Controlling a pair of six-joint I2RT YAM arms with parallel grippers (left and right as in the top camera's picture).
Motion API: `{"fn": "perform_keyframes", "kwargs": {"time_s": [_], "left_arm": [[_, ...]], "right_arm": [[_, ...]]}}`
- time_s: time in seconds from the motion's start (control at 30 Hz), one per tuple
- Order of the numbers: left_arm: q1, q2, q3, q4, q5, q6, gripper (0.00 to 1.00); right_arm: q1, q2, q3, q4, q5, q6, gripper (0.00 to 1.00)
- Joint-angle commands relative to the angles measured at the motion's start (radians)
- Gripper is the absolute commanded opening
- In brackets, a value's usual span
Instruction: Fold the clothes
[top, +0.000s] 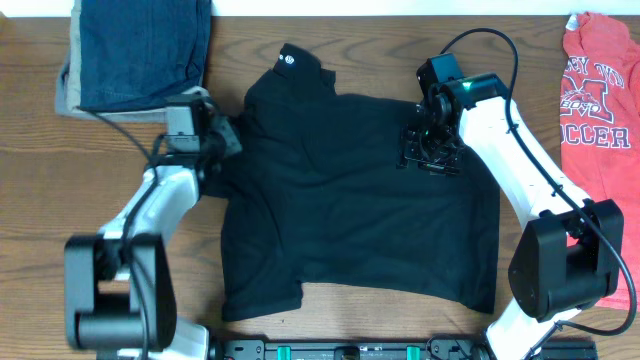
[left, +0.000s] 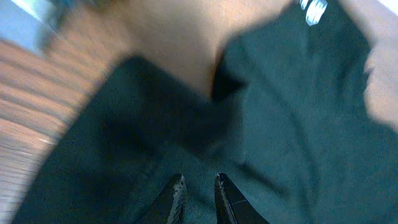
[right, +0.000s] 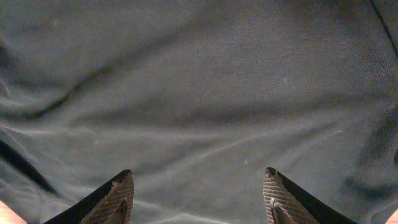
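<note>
Black shirt (top: 350, 190) is lying spread across the wooden tabletop (top: 380, 50), its wrinkled hem nearest the arms. The left gripper (left: 200, 198) is apparently pinching the sleeve edge, fingers nearly together. The right gripper (right: 199, 193) is hanging over the opposite shoulder, fingers wide apart. Carrying the sleeve inward low and taut is looking best for a flat fold. Farthest away, a small white logo (top: 287, 58) is showing.

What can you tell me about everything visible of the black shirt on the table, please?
The black shirt is soft, matte fabric, lying mostly flat but rumpled on the wooden table, with a small white round logo on its far corner flap. The left gripper seems to pinch its sleeve edge, jaws nearly closed; the right gripper is over its upper part, jaws open.
</note>
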Motion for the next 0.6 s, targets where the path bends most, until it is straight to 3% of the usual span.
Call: {"fn": "perform_keyframes", "kwargs": {"time_s": [0.0, 0.27, 0.57], "left_arm": [[0.002, 0.077, -0.002, 0.023, 0.019, 0.012, 0.19], [0.004, 0.183, -0.002, 0.076, 0.006, 0.013, 0.19], [0.014, 0.244, -0.002, 0.002, -0.211, 0.011, 0.19]], "right_arm": [[0.01, 0.006, -0.006, -0.003, 0.01, 0.014, 0.65], [0.01, 0.006, -0.006, -0.002, 0.01, 0.014, 0.64], [0.01, 0.006, -0.04, 0.001, 0.011, 0.014, 0.64]]}}
